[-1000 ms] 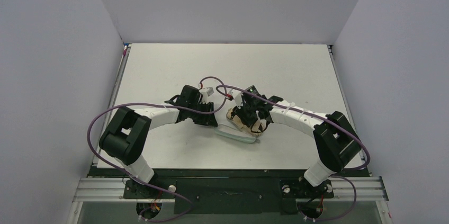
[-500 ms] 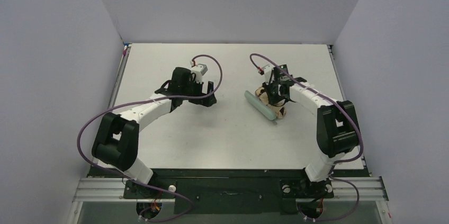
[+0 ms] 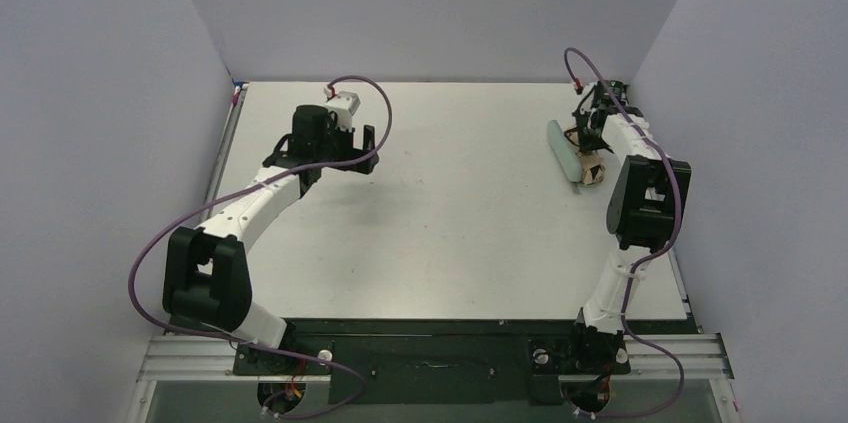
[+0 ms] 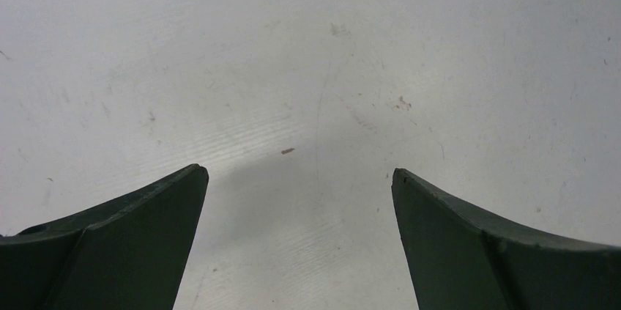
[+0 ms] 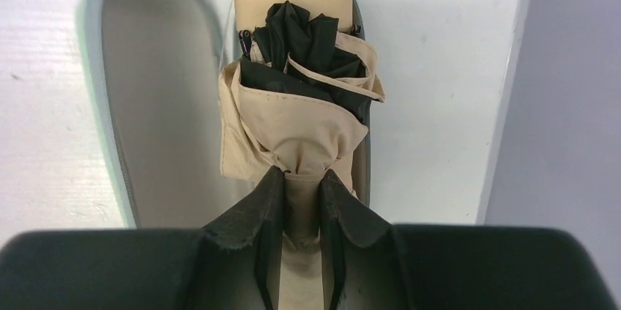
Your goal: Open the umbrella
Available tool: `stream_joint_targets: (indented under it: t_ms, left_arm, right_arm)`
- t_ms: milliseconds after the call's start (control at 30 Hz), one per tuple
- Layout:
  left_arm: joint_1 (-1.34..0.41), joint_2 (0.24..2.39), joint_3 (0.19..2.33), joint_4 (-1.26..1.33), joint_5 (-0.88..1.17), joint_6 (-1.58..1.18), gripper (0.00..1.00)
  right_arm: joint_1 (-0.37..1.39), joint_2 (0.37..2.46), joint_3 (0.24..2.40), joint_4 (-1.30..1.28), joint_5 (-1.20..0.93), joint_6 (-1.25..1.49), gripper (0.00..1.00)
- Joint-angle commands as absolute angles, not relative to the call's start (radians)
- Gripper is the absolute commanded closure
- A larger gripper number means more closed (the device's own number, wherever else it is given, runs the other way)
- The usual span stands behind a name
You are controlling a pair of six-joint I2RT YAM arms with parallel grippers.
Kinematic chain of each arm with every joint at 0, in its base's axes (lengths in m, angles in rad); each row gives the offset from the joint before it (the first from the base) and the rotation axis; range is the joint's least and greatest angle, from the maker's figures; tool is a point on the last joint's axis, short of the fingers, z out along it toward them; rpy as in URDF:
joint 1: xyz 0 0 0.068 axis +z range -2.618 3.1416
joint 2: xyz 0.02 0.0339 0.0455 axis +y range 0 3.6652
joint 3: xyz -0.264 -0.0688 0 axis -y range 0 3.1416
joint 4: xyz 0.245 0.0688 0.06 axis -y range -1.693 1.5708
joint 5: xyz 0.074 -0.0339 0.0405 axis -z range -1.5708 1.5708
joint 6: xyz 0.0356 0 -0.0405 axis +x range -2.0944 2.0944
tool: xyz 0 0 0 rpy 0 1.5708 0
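Note:
The umbrella (image 5: pixel 293 127) is folded, tan fabric outside with black folds showing and a beige handle knob (image 5: pixel 293 1) at its far end. My right gripper (image 5: pixel 300 178) is shut on the gathered tan fabric around its middle. From above, the umbrella (image 3: pixel 593 173) lies at the table's far right with the right gripper (image 3: pixel 590 135) over it. An open pale mint case (image 5: pixel 157 90) lies under and left of it. My left gripper (image 4: pixel 296 174) is open over bare table, at the back left (image 3: pixel 370 150), far from the umbrella.
The right wall (image 5: pixel 571 90) stands close beside the umbrella, just past the table's right edge (image 3: pixel 640 153). The mint case (image 3: pixel 563 151) lies lengthwise near that edge. The white table (image 3: pixel 450 203) spreads between the two arms.
The right arm has carried the umbrella and case from the table's middle to the far right back. The left gripper has opened wide and drawn away to the back left.

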State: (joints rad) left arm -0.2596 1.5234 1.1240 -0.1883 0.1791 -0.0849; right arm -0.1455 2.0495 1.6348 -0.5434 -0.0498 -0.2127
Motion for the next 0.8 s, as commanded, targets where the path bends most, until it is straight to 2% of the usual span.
stream_joint_targets:
  t_ms: [0, 233, 333, 567, 767]
  left_arm:
    - [-0.223, 1.549, 1.243, -0.22, 0.197, -0.086, 0.03]
    - [-0.218, 1.548, 1.286, -0.199, 0.174, -0.051, 0.03]
    - [-0.213, 1.543, 1.315, -0.216, 0.212, -0.035, 0.03]
    - [-0.172, 1.502, 1.389, -0.284, 0.457, -0.058, 0.03]
    - [-0.173, 1.432, 1.432, -0.373, 0.692, 0.023, 0.03]
  right_arm:
    - [-0.145, 2.011, 1.777, -0.537, -0.156, -0.194, 1.0]
    - [-0.16, 1.96, 1.929, -0.503, -0.233, -0.145, 1.0]
    - [-0.163, 1.919, 1.97, -0.5, -0.333, -0.105, 1.0]
    - [-0.125, 1.767, 1.929, -0.517, -0.592, -0.054, 1.0]
    - [-0.08, 1.572, 1.783, -0.52, -0.82, -0.007, 1.0]
